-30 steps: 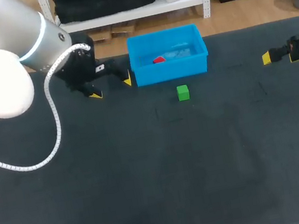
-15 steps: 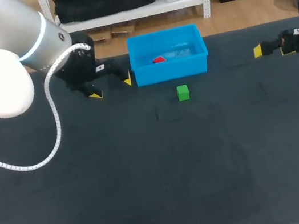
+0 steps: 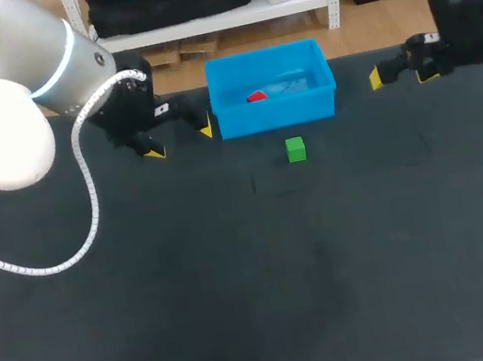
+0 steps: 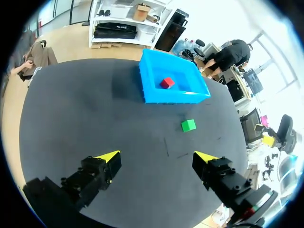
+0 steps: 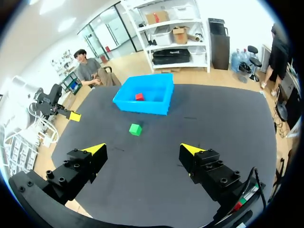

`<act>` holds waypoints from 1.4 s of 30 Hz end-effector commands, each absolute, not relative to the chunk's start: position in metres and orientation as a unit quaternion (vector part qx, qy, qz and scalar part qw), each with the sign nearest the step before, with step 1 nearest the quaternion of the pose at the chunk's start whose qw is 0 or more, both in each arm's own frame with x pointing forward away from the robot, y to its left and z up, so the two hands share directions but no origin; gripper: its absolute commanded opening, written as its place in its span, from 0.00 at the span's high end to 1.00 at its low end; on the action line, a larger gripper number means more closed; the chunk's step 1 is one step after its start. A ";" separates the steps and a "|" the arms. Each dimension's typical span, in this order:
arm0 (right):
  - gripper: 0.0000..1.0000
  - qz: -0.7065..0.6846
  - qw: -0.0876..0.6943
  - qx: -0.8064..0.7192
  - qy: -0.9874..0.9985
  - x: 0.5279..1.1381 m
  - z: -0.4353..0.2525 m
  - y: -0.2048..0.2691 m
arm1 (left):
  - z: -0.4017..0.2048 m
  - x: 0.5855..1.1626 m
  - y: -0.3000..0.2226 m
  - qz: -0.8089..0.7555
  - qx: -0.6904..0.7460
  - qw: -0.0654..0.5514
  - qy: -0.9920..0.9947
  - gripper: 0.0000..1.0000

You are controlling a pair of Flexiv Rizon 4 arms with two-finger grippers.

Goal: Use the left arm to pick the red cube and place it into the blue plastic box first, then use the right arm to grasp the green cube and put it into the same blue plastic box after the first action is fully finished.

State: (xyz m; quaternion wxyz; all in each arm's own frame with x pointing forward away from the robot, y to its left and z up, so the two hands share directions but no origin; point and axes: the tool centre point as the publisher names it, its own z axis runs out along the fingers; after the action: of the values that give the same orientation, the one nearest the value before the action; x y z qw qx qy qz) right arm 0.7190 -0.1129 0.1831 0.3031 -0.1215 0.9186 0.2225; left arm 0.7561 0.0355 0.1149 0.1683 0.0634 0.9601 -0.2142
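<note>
The red cube lies inside the blue plastic box at the table's far side; both wrist views show the red cube in the box. The green cube sits on the dark table just in front of the box, also visible as the green cube. My left gripper hangs open and empty left of the box. My right gripper is open and empty to the right of the box, well away from the green cube.
The dark table stretches wide in front of the cube and box. My left arm's white cable loops over the table's left part.
My right gripper has moved left and toward the far edge, nearer the box. The left arm, both cubes and the box have not moved.
</note>
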 end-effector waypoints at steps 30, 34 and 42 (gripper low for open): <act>0.00 0.091 0.202 -0.138 0.965 0.736 0.186 -0.060 | 0.115 0.757 0.036 -0.216 0.064 0.168 0.960 0.00; 0.00 0.084 0.187 -0.138 0.969 0.740 0.183 -0.055 | 0.115 0.757 0.036 -0.216 0.064 0.168 0.960 0.00; 0.00 0.076 0.158 -0.120 0.977 0.744 0.173 -0.045 | 0.115 0.757 0.036 -0.216 0.064 0.168 0.960 0.00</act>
State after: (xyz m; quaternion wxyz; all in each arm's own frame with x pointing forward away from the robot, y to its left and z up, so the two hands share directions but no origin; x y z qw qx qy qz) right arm 0.7364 -0.0517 0.1744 0.1712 -0.1205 0.9747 0.0788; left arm 0.7562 0.0356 0.1149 0.1682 0.0634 0.9601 -0.2142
